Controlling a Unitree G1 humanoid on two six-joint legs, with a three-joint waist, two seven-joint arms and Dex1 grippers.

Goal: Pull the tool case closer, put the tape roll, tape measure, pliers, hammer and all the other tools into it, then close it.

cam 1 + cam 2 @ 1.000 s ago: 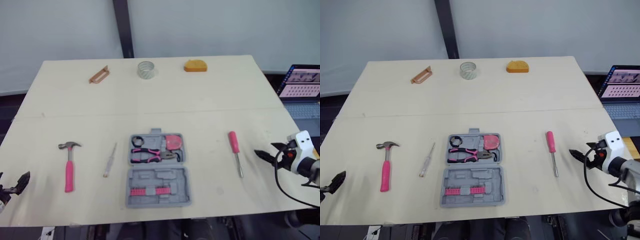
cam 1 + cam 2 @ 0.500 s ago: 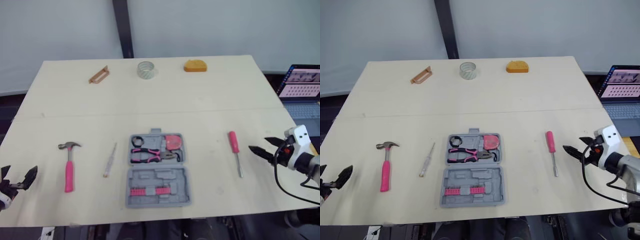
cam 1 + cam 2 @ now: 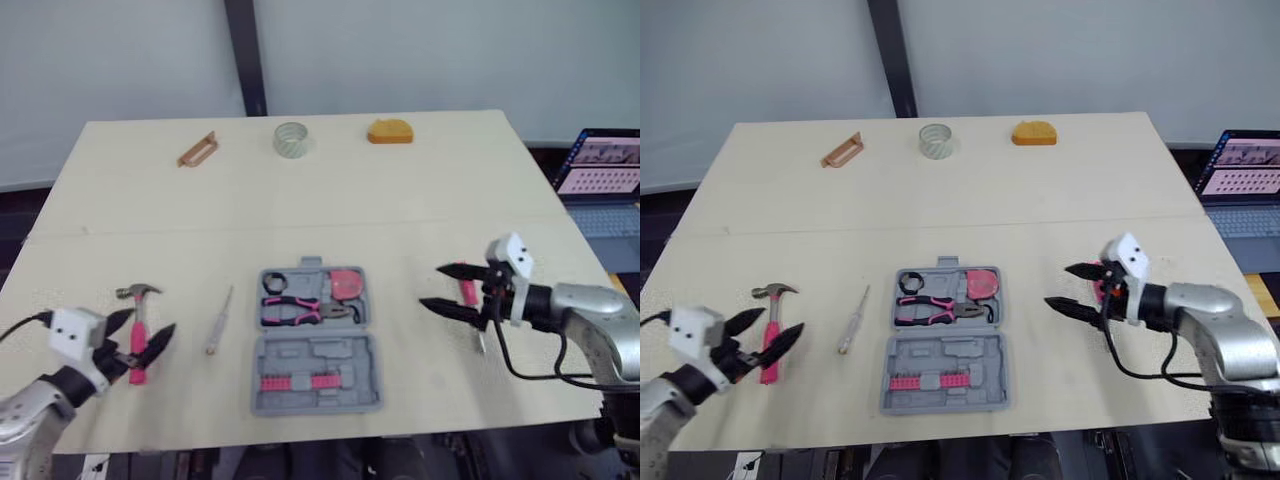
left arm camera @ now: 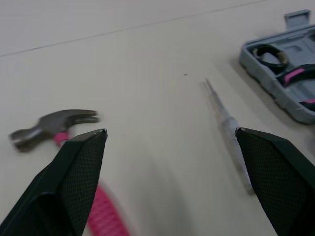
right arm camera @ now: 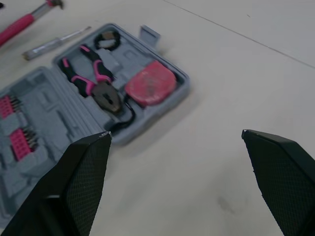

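The grey tool case (image 3: 315, 345) lies open near the table's front edge. In it are pink-handled pliers (image 3: 305, 310), a pink tape measure (image 5: 150, 83) and a small black ring (image 3: 275, 280). To its left lie a clear-handled screwdriver (image 3: 219, 320) and a pink hammer (image 3: 138, 292). My left gripper (image 3: 143, 330) is open, high over the hammer's handle. My right gripper (image 3: 432, 285) is open just right of the case, empty. It partly hides a pink screwdriver (image 3: 480, 338). A clear tape roll (image 3: 291, 138) and an orange bread slice (image 3: 390, 131) sit at the far edge.
A brown handle-shaped piece (image 3: 197, 150) lies at the far left of the table (image 3: 400, 200). An open laptop (image 3: 600, 165) stands off the table's right side. The case's front half holds pink bits (image 3: 295, 382).
Both arms have swung in over the table. The left gripper came high over the hammer's handle. The right gripper passed over the pink screwdriver toward the case.
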